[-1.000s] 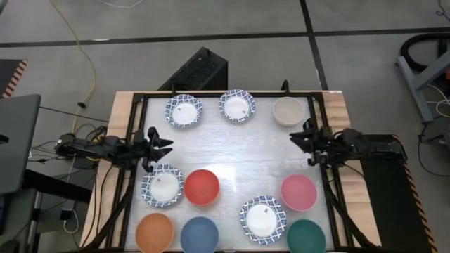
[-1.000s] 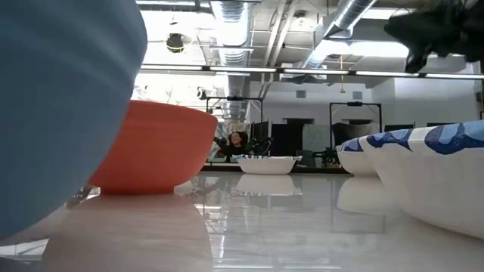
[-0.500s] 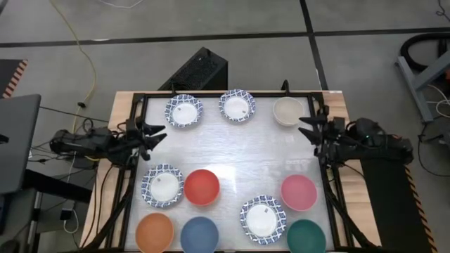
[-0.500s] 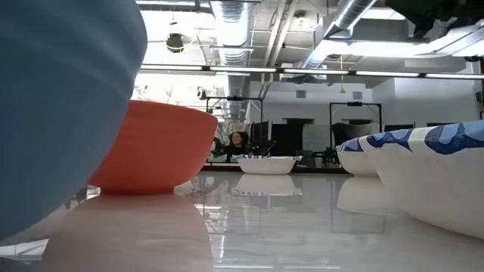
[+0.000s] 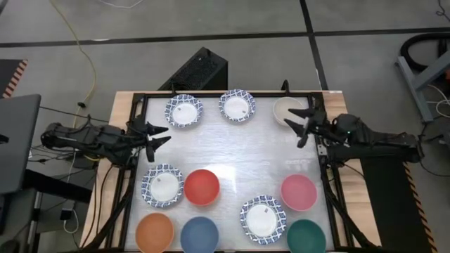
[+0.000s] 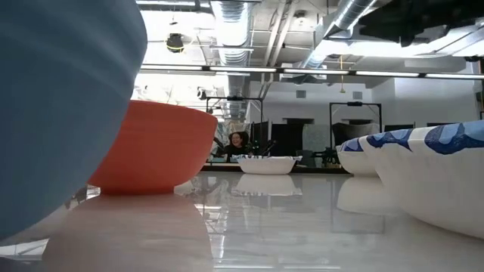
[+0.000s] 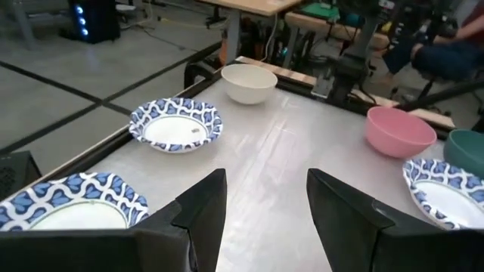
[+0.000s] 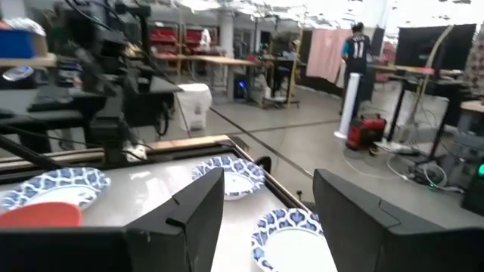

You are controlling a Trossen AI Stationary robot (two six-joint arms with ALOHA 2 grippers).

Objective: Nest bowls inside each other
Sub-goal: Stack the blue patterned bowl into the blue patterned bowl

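Observation:
Several small bowls stand on their bases, apart from one another, on the white table (image 5: pixel 246 151). Along the far edge are two blue-patterned bowls (image 5: pixel 184 110) (image 5: pixel 236 106) and a beige bowl (image 5: pixel 288 111). Nearer stand a patterned bowl (image 5: pixel 162 185), a red (image 5: pixel 202 187), a pink (image 5: pixel 299 192), another patterned (image 5: pixel 263 219), an orange (image 5: pixel 155 232), a blue (image 5: pixel 200 235) and a dark green bowl (image 5: pixel 306 237). My left gripper (image 5: pixel 156 133) (image 7: pixel 265 211) hangs open over the table's left side. My right gripper (image 5: pixel 301 125) (image 8: pixel 268 211) hangs open beside the beige bowl, above it.
A black frame (image 5: pixel 137 140) rims the table. A black box (image 5: pixel 200 70) stands behind the far edge. The table's middle is free room. In the low view the blue bowl (image 6: pixel 60 113) and a patterned bowl (image 6: pixel 439 174) fill the foreground. A person (image 8: pixel 355 53) stands far off.
Both grippers have risen and tipped from pointing downward to nearly level. My left gripper has gone a little toward the far edge. My right gripper has gone toward the far edge, up beside the beige bowl. No bowl has moved.

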